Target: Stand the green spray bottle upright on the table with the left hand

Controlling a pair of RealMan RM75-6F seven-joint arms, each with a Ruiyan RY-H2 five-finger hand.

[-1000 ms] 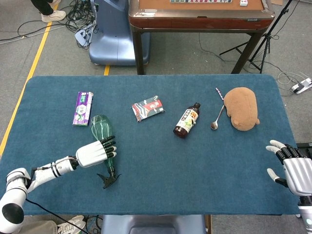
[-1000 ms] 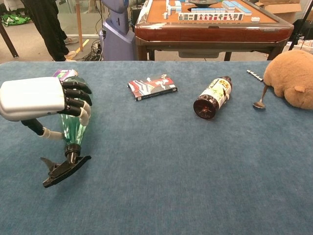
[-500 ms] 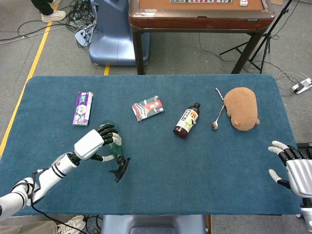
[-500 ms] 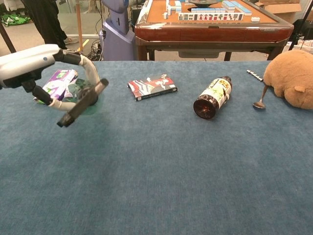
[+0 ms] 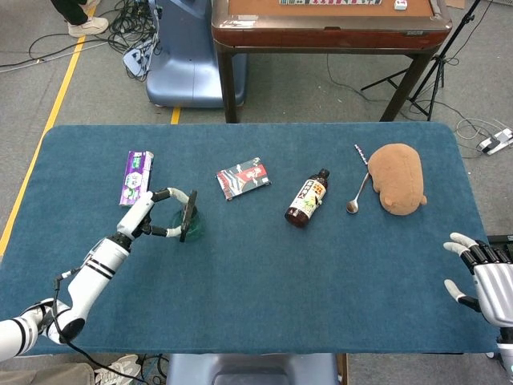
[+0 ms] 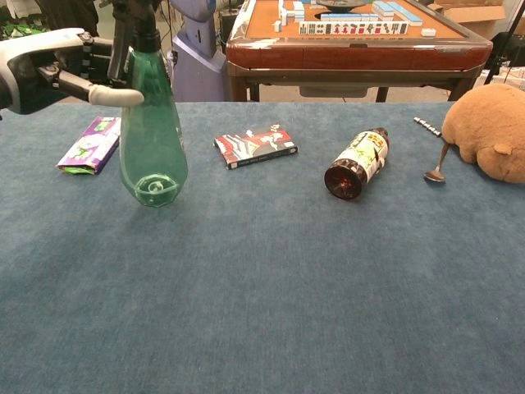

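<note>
On the blue table (image 6: 271, 312), my left hand (image 6: 45, 70) is gripping the green spray bottle (image 6: 151, 139) nearly upright; my right hand (image 5: 483, 273) is resting with fingers spread.

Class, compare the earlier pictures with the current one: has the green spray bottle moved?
Yes. The left hand has swung the green spray bottle from lying flat to nearly upright, base low, nearer the purple packet.

Head view looks steeply down over the whole table (image 5: 337, 273) — chest view sits low, close, facing across it.
</note>
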